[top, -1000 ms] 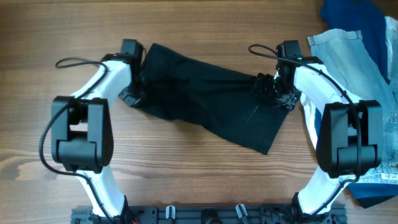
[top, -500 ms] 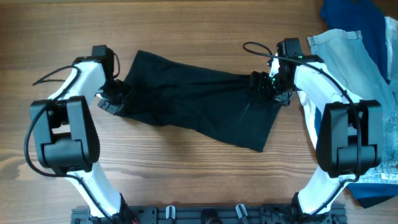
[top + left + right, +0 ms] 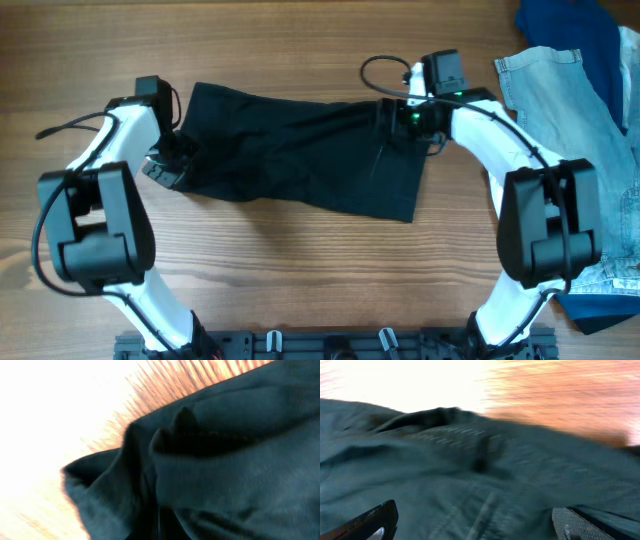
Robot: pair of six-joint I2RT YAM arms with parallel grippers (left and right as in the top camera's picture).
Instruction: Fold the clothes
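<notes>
You've drawn the black shorts [image 3: 300,150] flatter and further from the pale denim [image 3: 560,90], nearly ready to fold; the right gripper [image 3: 475,521] gapes wide over their denim-side corner, and whether the left gripper [image 3: 168,165] at the far end holds cloth can't be told.

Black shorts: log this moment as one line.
black shorts spread out, unfolded | left gripper at left edge, jaws hidden | right gripper at upper right edge, jaws apart over fabric | pale denim far right
</notes>
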